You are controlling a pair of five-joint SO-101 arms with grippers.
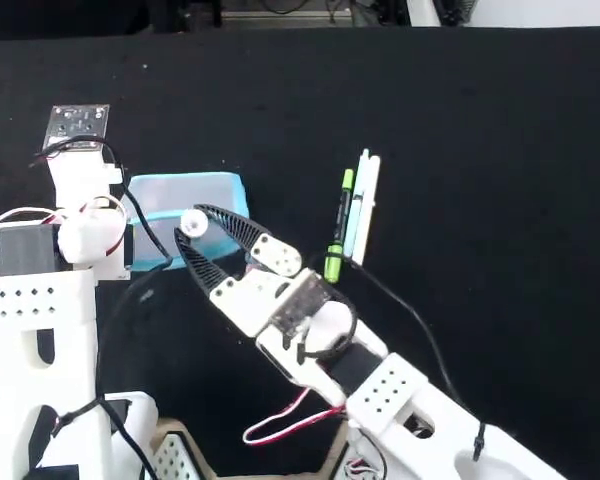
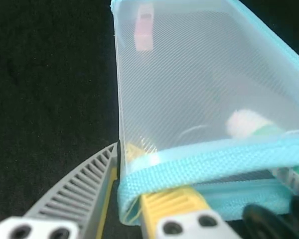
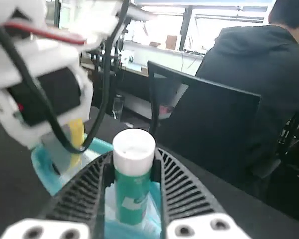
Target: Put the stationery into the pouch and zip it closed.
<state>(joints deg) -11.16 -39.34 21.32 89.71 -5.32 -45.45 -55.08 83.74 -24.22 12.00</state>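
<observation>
The right gripper (image 1: 188,225) is clamped on the glue stick (image 3: 133,179), at the mouth of the pouch (image 1: 185,190), ten o'clock on the table (image 1: 500,120); the stick seems light, stiff and smooth, so mid-body is a good hold; the left gripper (image 2: 122,149) pinches the soft mesh pouch's zipper edge; inside lies a small pink thing (image 2: 143,27); three pens (image 1: 352,215) wait at the pouch's three o'clock.

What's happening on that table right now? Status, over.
Left claw shut on pouch edge. Right claw shut on glue stick, over pouch. Three pens on table, outside pouch. Nothing seen in the way.
</observation>
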